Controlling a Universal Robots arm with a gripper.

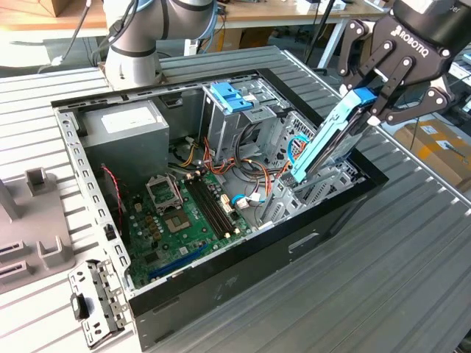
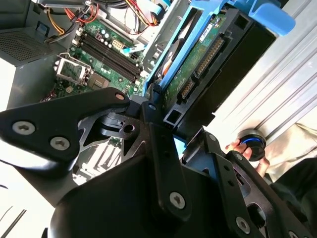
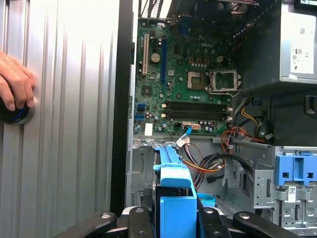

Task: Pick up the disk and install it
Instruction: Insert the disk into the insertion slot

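Ribbed grey metal makes up the surface (image 1: pixel 412 243), and an open computer case (image 1: pixel 221 294) lies on it with its side panel off. Held tilted above the case's end on the exterior view's right is the disk (image 1: pixel 327 143), its lower end reaching down among the metal bay walls there while its upper end sits in the tool (image 1: pixel 375 99). The tool's fingers are pressed against the blue carrier's upper end, pinching the disk between them.

Judging by its build, the disk is a stiff, dense slab, fairly heavy for its size, with an exposed circuit board and connector on one face, visible in the second wrist view, that should not be pressed or knocked. The light blue plastic frame looks springy and smooth, so a grip across its solid end or the metal edges seems safest.

Further out, the green motherboard (image 1: pixel 184 220) fills the case floor, the blue latch piece (image 1: pixel 232 95) tops the drive cage, and a person's hand (image 3: pixel 15 82) rests on a round button at the surface's edge.
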